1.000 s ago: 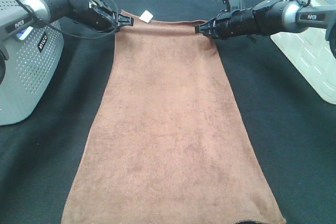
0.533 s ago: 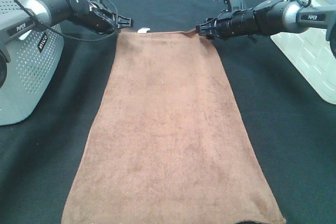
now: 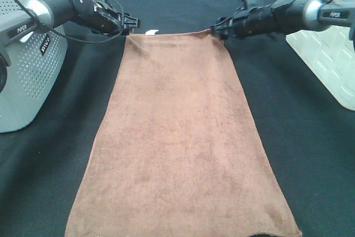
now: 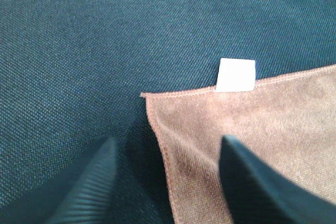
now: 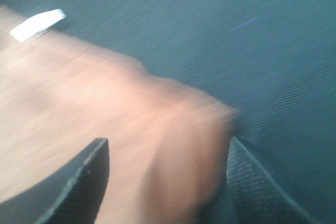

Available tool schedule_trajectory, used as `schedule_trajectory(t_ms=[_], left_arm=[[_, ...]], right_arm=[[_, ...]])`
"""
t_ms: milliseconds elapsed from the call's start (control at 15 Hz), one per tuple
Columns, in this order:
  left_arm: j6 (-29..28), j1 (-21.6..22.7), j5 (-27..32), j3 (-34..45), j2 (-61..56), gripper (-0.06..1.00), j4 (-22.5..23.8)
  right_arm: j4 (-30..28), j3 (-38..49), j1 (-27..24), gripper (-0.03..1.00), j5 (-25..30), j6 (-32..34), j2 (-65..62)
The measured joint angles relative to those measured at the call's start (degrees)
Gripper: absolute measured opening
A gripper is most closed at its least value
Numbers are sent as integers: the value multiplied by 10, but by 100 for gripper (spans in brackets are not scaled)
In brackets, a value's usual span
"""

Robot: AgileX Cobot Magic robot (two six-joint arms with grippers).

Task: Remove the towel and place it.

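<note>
— Left hand [image 4: 165, 182]?
— Parted wide, holding nothing. One finger [image 4: 86, 187] over the black cloth tabletop [image 4: 105, 35], the other above the far left corner of the long brown plush microfibre towel [image 3: 183, 142]. Corner lying flat between the fingers, not pinched. Small white tag [image 4: 236, 74] sticking out from the short edge just beside that corner.

— And the right hand [image 5: 165, 182]?
— Also spread apart, straddling the opposite far corner of the towel. Corner slightly bunched between the fingers; blurred in the wrist view, so contact impossible to judge. Not clamped on the cloth.

— Where is the towel?
— Spread lengthwise down the middle of the tabletop, far short edge between the two hands, near end running out of the high view. Perforated grey box [image 3: 28, 65] well off to the left, white quilted box [image 3: 327, 48] to the right, both clear of the towel.
</note>
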Motion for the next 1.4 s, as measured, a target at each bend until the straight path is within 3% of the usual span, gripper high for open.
schedule_trajectory(t_ms=[133,533,1133,1267,1400], left_arm=[[0,0,0,0,0,59,-4],[0,0,0,0,0,59,-6],[0,0,-2,0,0,58,-9],[0,0,-5,0,0,58,-9],[0,0,-5,0,0,58,-9]], right_arm=[[-1,-4,-6,62,-36,0,7],[12,-61,-5,60,-28,-1,50],[38,-65,-5,53,-34,-1,74],[40,-65,-5,47,-36,-1,81],[53,-67,-5,23,-36,-1,81]])
